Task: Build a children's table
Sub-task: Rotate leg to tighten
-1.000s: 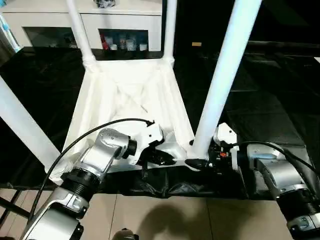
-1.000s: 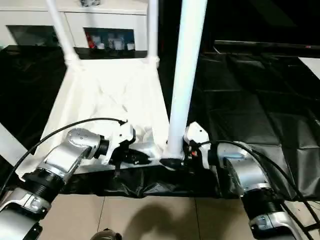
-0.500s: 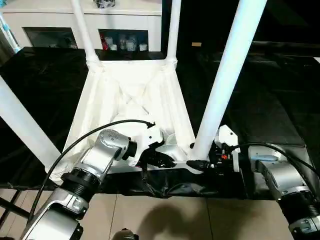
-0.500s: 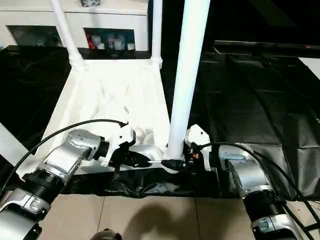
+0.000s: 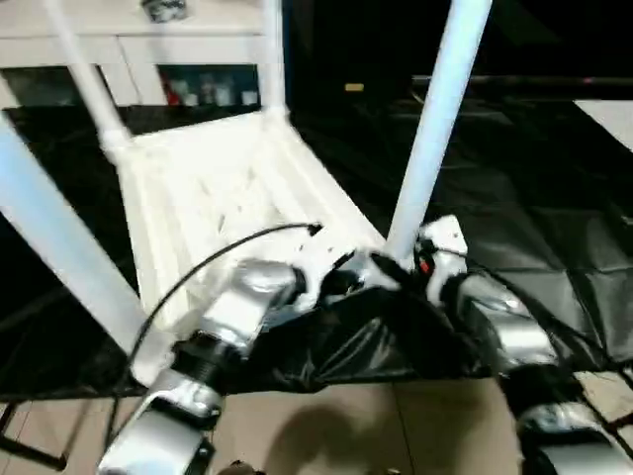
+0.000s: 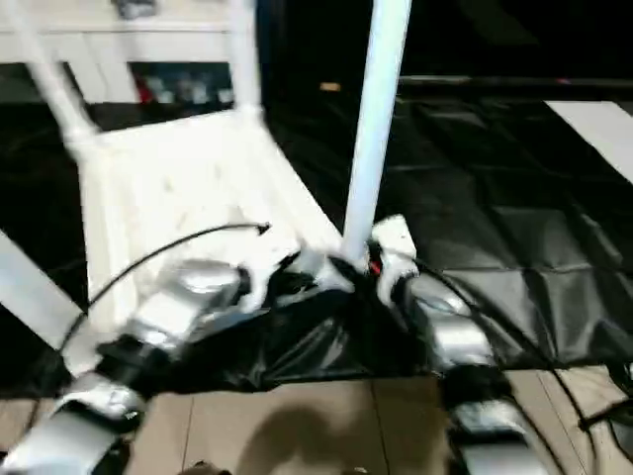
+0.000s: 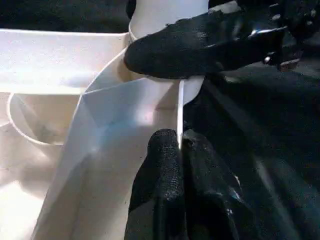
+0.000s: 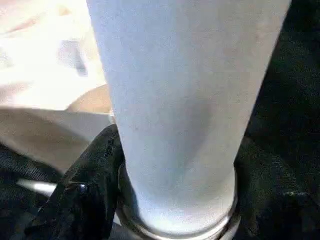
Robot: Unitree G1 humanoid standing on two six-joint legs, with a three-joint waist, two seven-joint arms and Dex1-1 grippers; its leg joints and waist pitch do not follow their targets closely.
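The children's table lies upside down, its white top point(image 5: 227, 178) on the black sheet with four legs standing up. The near right leg point(image 5: 435, 109) rises from the corner socket by my grippers. My left gripper point(image 5: 341, 282) is shut on the thin raised rim point(image 7: 179, 110) beside that socket, as the left wrist view shows at the gripper point(image 7: 180, 140). My right gripper point(image 5: 401, 262) is shut on the base of the near right leg point(image 8: 185, 100), one black finger point(image 8: 95, 170) on each side. The other legs stand near left point(image 5: 59, 247), far left point(image 5: 84, 79) and far right point(image 5: 272, 59).
A white cabinet point(image 5: 178, 49) with glass doors stands behind the table. The black sheet point(image 5: 514, 198) covers a raised work table and bunches up point(image 5: 376, 336) in front of my forearms. Tan floor point(image 5: 346, 435) lies nearest me.
The whole picture has swung and blurred. The table top now looks turned relative to the cabinet, and the black sheet has bunched up over the near edge. Both grippers keep their holds.
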